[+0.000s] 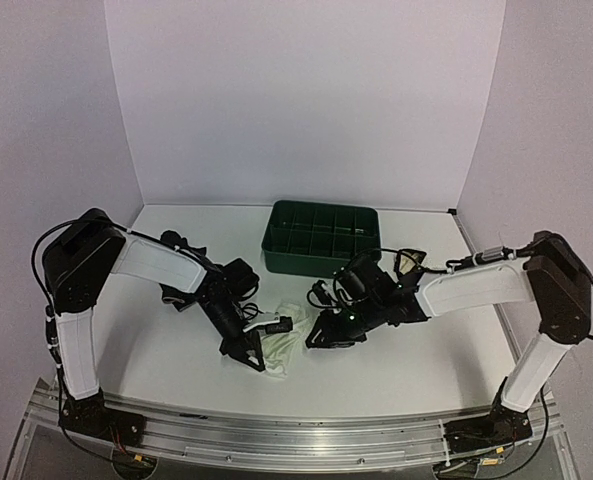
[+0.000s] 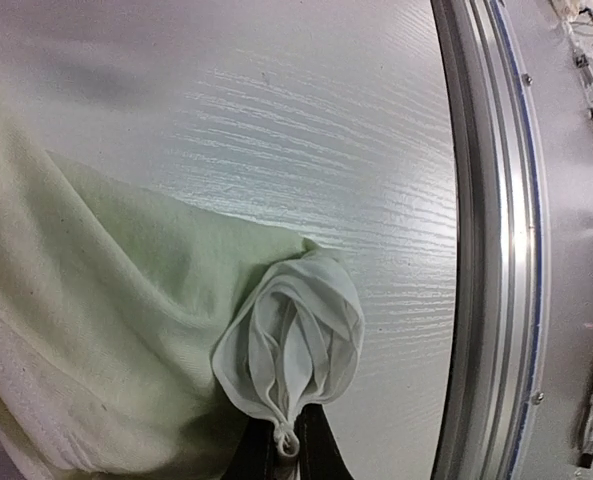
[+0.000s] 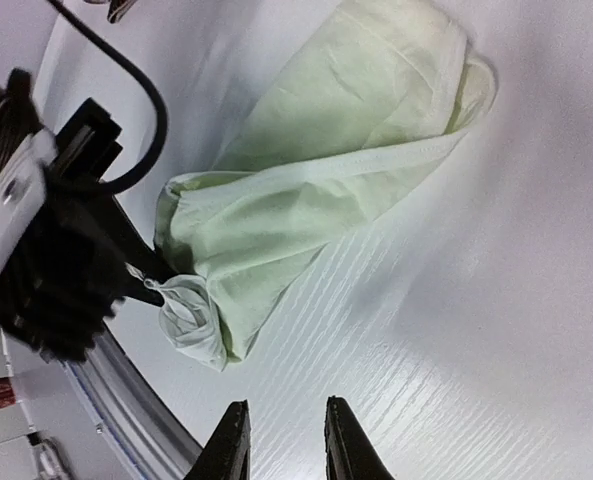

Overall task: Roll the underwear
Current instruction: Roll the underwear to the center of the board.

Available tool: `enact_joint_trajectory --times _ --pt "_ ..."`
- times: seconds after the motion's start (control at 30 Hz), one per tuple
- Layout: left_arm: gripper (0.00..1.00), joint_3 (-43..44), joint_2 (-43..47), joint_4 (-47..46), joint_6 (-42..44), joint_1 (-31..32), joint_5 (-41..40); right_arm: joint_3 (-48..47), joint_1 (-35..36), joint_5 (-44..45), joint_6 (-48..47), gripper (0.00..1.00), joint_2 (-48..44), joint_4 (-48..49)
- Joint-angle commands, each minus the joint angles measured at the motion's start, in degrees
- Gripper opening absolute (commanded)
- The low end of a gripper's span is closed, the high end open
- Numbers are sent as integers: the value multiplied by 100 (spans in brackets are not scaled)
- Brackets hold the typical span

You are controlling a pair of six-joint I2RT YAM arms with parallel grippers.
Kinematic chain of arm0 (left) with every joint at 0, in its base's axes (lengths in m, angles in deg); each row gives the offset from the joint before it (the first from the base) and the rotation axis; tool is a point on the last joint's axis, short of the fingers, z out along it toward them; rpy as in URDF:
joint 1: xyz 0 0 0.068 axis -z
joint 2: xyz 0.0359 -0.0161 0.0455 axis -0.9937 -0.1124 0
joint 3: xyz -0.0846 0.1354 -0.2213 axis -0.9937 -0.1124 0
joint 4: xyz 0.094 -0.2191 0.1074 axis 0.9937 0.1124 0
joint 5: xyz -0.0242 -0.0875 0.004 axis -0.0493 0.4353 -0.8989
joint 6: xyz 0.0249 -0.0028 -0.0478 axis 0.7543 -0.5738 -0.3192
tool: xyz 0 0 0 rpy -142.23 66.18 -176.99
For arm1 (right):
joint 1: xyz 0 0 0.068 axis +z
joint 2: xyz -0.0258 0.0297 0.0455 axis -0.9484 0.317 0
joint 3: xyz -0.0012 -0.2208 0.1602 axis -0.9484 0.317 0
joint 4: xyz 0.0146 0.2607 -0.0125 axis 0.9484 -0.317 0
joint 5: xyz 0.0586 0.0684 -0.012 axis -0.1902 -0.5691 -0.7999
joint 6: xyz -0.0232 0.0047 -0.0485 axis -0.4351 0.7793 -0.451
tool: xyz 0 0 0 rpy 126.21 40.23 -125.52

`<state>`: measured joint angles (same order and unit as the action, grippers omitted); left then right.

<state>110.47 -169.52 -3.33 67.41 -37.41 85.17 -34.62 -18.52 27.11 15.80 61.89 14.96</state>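
Note:
The plain pale green underwear (image 1: 282,342) lies loosely folded on the table between my two grippers. My left gripper (image 1: 257,359) is shut on a bunched corner (image 2: 296,340) of it, and the thin fabric puffs out just past the fingertips (image 2: 321,455). The rest of the garment (image 2: 96,340) spreads away to the left in that view. My right gripper (image 3: 288,430) hovers open over bare table, a short way from the underwear (image 3: 316,190), with nothing between its fingers. A black garment (image 1: 179,243) shows behind the left arm. A cream piece with black edging (image 1: 408,262) lies behind the right arm.
A green compartment tray (image 1: 321,238) stands at the back centre of the table. The table's metal front rail (image 2: 496,250) runs close to the left gripper. The left arm's wrist and cable (image 3: 66,240) sit right beside the pinched corner.

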Motion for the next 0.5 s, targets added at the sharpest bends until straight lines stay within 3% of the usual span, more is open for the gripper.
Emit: enact_joint_trajectory --times 0.0,0.1,0.23,0.47 --pt "0 359 -282 149 -844 -214 714 318 703 878 -1288 25 -400 742" --pt "0 452 -407 158 -1093 -310 850 159 1501 1734 -2653 34 -400 852" --pt "0 470 -519 190 -1220 -348 981 -207 1964 2604 -4140 47 -50 926" --pt "0 583 -761 311 -1294 -414 1105 -776 2038 3017 -5358 52 945 801"
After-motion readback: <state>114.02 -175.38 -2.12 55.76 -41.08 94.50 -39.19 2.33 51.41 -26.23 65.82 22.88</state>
